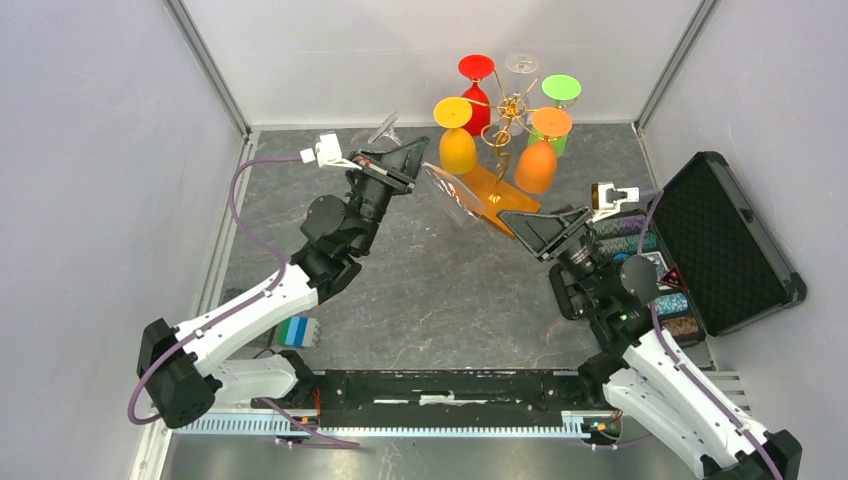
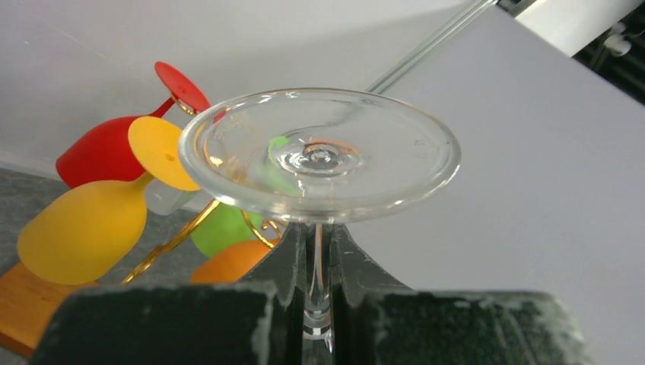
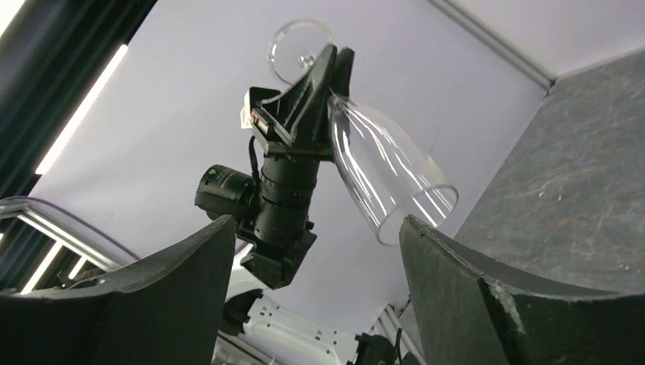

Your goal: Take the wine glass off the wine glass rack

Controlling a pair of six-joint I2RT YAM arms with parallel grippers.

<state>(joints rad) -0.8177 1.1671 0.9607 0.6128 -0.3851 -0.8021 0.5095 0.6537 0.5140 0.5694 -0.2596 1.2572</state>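
My left gripper (image 1: 408, 157) is shut on the stem of a clear wine glass (image 1: 452, 194). It holds the glass tilted in the air, just left of the wine glass rack (image 1: 508, 112) and apart from it. In the left wrist view the glass's round foot (image 2: 319, 156) sits above my closed fingers (image 2: 283, 266). The rack is gold wire on an amber-orange base (image 1: 484, 187). It carries red (image 1: 478, 95), yellow (image 1: 457, 142), orange (image 1: 538, 160) and green (image 1: 560, 100) glasses. My right gripper (image 1: 545, 230) is open and empty, right of the base. Its view shows the held glass (image 3: 388, 175).
An open black case (image 1: 735, 240) lies at the right with poker chips (image 1: 625, 238) beside it. A small blue-green block (image 1: 297, 331) sits near the left arm's base. Another clear glass foot (image 1: 521, 63) shows at the rack's top. Grey walls enclose the table.
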